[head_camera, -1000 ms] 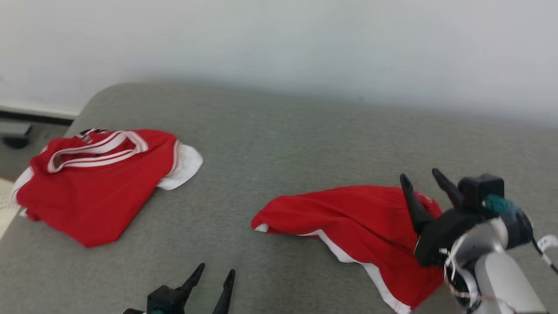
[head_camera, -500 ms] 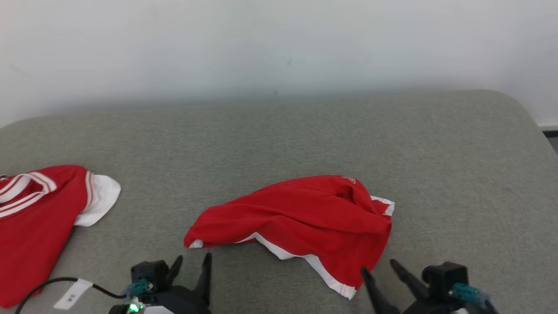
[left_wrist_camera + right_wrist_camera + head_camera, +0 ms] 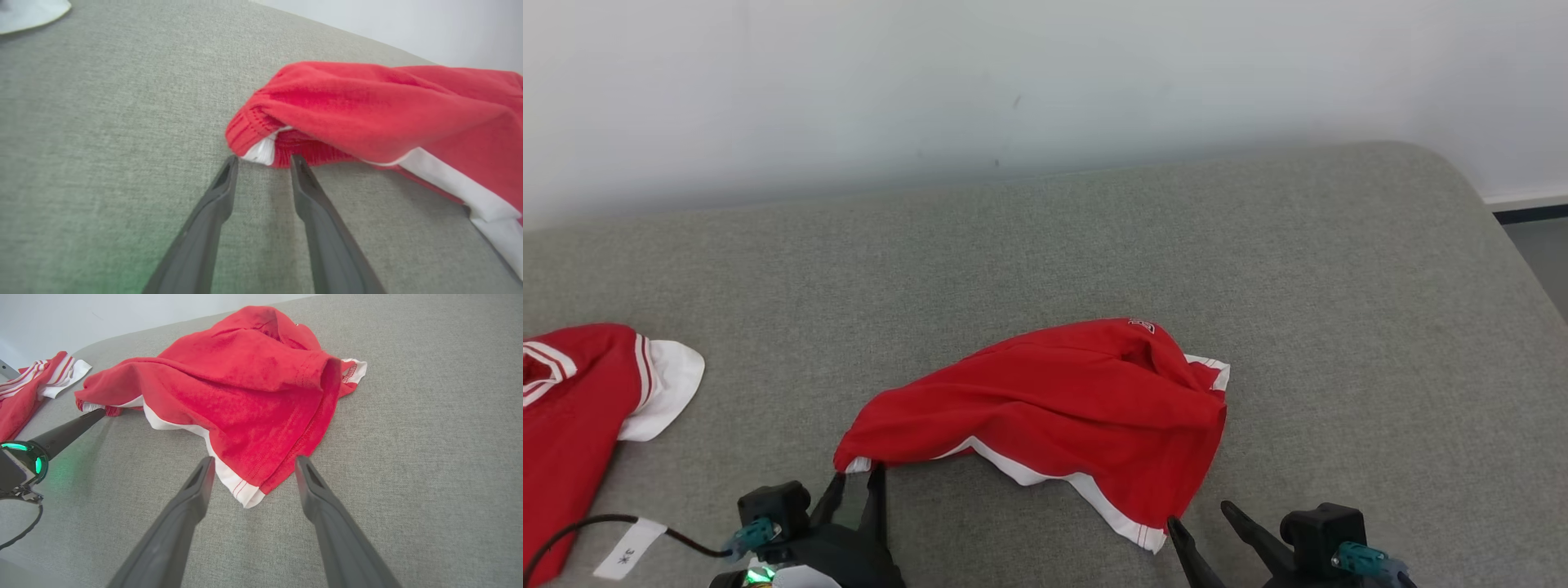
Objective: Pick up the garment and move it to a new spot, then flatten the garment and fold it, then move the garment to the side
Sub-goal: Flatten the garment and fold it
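On grey cushion (image 3: 1094, 245), bunched red garment (image 3: 1054, 408); left pincer (image 3: 856, 475) perhaps touching corner.

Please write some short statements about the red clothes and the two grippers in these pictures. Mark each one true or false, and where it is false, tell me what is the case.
1. The red garment lies crumpled on the grey cushion. True.
2. The right gripper is shut on the garment's hem. False: its fingers stand wide apart, on either side of the near corner with the white trim.
3. The left gripper points at the left end of the red garment, with its fingertips right at the cloth. True.
4. The second red garment lies on top of the first one. False: it lies apart, at the far left of the cushion, with bare grey fabric between the two.
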### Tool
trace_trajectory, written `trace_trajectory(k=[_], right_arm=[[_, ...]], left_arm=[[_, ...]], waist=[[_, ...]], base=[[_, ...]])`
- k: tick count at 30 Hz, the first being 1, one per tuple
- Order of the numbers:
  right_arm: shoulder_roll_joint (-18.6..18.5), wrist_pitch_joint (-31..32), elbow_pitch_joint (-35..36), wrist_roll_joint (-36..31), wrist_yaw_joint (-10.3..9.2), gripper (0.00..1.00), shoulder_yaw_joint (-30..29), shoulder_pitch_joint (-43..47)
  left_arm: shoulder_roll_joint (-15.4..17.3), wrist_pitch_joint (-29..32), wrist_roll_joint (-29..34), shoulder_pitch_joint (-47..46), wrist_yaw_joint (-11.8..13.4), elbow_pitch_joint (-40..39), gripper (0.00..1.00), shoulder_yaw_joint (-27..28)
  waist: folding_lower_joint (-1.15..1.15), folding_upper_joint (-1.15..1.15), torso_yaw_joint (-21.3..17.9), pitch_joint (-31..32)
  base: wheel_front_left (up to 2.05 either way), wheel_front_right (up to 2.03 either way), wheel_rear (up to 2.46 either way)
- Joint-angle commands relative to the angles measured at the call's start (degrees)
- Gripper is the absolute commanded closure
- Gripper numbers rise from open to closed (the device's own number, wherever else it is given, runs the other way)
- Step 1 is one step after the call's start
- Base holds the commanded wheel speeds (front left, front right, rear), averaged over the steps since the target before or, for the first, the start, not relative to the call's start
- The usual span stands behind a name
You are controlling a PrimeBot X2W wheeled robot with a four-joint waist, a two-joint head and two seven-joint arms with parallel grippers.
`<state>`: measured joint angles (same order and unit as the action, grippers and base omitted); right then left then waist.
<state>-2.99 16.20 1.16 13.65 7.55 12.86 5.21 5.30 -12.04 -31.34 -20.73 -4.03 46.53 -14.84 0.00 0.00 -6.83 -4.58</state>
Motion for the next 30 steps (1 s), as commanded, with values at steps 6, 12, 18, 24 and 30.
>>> trace_trajectory(k=[6,12,18,24,30], right_arm=[[0.1,0.3,-0.4,0.3,-0.13,0.0,0.8,0.3],[0.1,0.7,-0.8,0.6,-0.13,0.0,1.9,0.6],[0.1,1.2,-1.1,0.8,-0.13,0.0,2.8,0.1],[0.1,1.1,-1.2,0.8,-0.13,0.0,3.0,-0.2],[0.1,1.3,-1.6,1.3,-0.13,0.0,3.8,-0.2]], left_arm=[[-0.1,-1.8,-0.9,0.2,-0.5,1.2,0.25,0.7],[-0.3,-2.2,-1.6,0.2,-1.4,2.0,0.81,0.2],[-0.6,-2.7,-2.3,-0.8,-1.8,3.5,0.66,0.3],[-0.7,-3.0,-2.5,-2.1,-1.9,4.3,0.7,1.0],[-0.7,-3.1,-3.0,-2.6,-2.2,5.2,0.68,1.7]], waist=[[0.0,0.0,0.7,1.1],[0.0,0.0,0.9,1.6],[0.0,0.0,0.5,1.4],[0.0,0.0,0.4,1.1],[0.0,0.0,0.4,0.9]], base=[[0.0,0.0,0.0],[0.0,0.0,0.0],[0.0,0.0,0.0],[0.0,0.0,0.0],[0.0,0.0,0.0]])
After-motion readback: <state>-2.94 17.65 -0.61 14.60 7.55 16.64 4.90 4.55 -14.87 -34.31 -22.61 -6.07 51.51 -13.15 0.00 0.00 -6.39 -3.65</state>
